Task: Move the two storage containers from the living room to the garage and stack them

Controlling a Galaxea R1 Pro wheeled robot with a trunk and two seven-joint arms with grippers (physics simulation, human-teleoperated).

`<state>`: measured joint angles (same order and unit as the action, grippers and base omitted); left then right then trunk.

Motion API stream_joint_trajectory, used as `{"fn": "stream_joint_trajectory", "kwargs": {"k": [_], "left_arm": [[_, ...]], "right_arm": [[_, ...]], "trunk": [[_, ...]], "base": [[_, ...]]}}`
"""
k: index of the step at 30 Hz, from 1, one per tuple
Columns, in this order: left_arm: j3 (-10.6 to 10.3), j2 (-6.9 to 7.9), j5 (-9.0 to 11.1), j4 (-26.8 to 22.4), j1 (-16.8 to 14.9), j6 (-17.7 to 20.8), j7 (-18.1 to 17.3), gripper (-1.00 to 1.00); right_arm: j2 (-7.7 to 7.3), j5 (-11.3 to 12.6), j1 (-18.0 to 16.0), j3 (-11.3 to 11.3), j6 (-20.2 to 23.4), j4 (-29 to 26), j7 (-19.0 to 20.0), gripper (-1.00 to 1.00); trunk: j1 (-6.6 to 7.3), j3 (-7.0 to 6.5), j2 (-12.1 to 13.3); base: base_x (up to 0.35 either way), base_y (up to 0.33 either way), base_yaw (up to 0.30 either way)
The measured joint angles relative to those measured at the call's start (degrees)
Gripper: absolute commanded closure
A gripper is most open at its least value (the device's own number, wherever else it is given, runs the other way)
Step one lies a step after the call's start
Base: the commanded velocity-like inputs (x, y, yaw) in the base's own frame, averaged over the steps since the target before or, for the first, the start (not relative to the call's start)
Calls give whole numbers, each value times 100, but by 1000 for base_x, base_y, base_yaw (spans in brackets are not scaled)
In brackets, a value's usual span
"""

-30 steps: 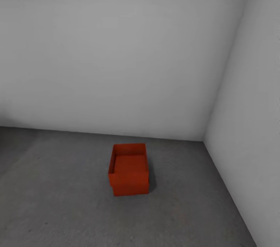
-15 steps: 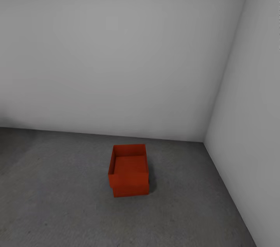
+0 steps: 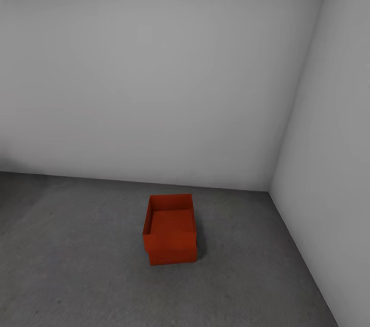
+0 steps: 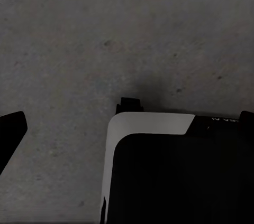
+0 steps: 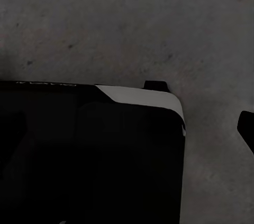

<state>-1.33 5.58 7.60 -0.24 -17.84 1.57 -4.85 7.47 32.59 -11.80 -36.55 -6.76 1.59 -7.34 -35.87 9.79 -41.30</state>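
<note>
Containers (image 3: pixel 170 229): orange-red, open-topped, one stacked on the other, on grey concrete floor (image 3: pixel 77 275) at 6 o'clock near the wall corner. Claw opening on either arm: wide.

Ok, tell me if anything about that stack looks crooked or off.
Slightly. The upper bin is nested on the lower bin on the floor near the corner, but they are not flush: the upper one juts out slightly on the left. Nothing looks tipped or damaged.
</note>
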Motion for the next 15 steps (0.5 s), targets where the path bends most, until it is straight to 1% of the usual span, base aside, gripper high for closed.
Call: {"fn": "stream_joint_trajectory", "kwargs": {"k": [15], "left_arm": [[0,18,7,-1,35,-23,0,-100]], "right_arm": [[23,-5,31,-4,32,0,9,-100]], "trunk": [[0,-134,0]], "base": [[0,0,0]]}}
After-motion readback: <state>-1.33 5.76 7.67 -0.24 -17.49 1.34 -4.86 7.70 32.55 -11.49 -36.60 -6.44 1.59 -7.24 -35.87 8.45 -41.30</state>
